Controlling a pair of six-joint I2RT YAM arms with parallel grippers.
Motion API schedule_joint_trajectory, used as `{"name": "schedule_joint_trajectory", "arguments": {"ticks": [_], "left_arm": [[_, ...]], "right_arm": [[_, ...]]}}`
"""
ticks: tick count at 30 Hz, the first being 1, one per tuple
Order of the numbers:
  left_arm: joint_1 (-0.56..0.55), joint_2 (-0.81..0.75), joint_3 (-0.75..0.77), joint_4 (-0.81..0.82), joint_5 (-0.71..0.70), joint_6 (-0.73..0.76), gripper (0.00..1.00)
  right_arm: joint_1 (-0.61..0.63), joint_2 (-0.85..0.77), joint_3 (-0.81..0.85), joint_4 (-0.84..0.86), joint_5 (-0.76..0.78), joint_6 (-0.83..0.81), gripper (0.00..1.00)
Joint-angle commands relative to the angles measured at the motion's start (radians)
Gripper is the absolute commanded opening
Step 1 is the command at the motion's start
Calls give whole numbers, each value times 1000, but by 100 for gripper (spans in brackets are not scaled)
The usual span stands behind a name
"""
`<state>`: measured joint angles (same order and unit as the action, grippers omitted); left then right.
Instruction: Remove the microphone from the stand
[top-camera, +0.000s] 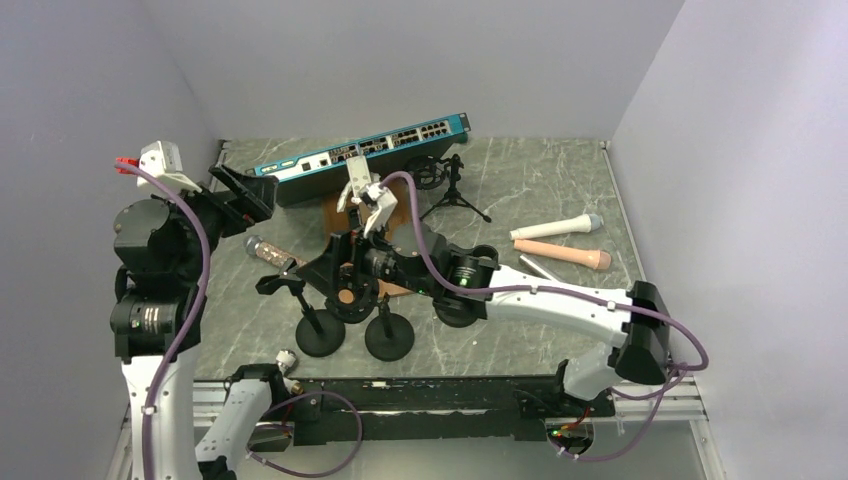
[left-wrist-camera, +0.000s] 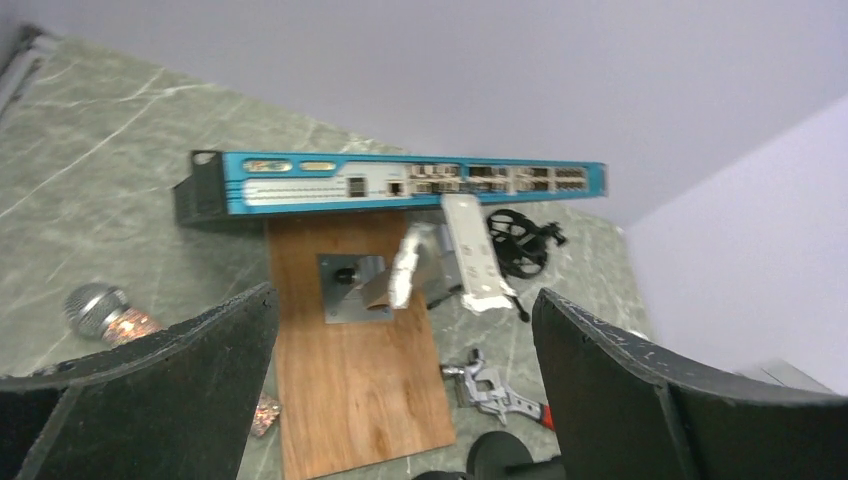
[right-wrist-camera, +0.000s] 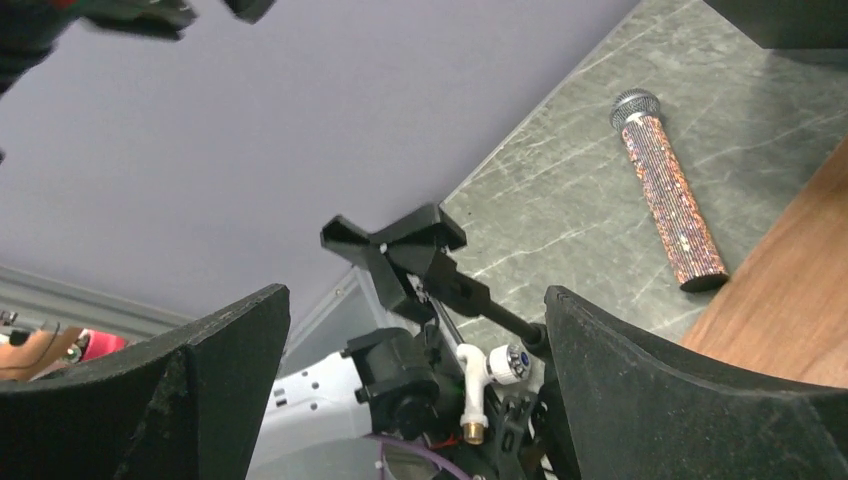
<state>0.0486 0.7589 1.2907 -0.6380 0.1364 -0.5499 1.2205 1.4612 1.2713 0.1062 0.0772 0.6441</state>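
A glittery copper microphone (top-camera: 270, 252) with a silver head lies flat on the table left of centre, apart from the stands; it also shows in the right wrist view (right-wrist-camera: 668, 190) and its head in the left wrist view (left-wrist-camera: 100, 308). A black stand (top-camera: 320, 338) with a round base has an empty clip (top-camera: 278, 283), which shows between the right jaws in the right wrist view (right-wrist-camera: 395, 245). My right gripper (top-camera: 318, 272) (right-wrist-camera: 417, 295) is open and empty just right of that clip. My left gripper (top-camera: 250, 198) (left-wrist-camera: 405, 300) is open and empty, raised above the table's left side.
A second round-base stand (top-camera: 390, 338) stands beside the first. A wooden board (left-wrist-camera: 350, 360) with a metal plate, a blue network switch (top-camera: 365, 155), a small tripod mount (top-camera: 450, 190), a wrench (left-wrist-camera: 495, 390), and white (top-camera: 555, 228) and peach (top-camera: 560, 255) microphones lie around.
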Motion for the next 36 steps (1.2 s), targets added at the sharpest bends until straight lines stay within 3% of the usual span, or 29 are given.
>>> {"name": "schedule_joint_trajectory", "arguments": {"ticks": [1, 7, 11, 18, 29, 36], "left_arm": [[-41, -15, 71, 34, 129, 81, 99], [-125, 3, 81, 18, 114, 148, 99], [-154, -8, 89, -11, 45, 186, 99], [-181, -8, 70, -8, 42, 206, 100], [-187, -7, 70, -13, 27, 213, 99], [-187, 0, 59, -6, 36, 207, 99]], "right_arm": [[-16, 74, 120, 5, 0, 70, 100], [-22, 164, 233, -44, 14, 72, 99], [-24, 195, 236, -56, -4, 96, 93], [-27, 222, 192, -18, -54, 123, 80], [-27, 238, 180, 4, -102, 127, 82], [-29, 278, 168, -36, -81, 115, 64]]}}
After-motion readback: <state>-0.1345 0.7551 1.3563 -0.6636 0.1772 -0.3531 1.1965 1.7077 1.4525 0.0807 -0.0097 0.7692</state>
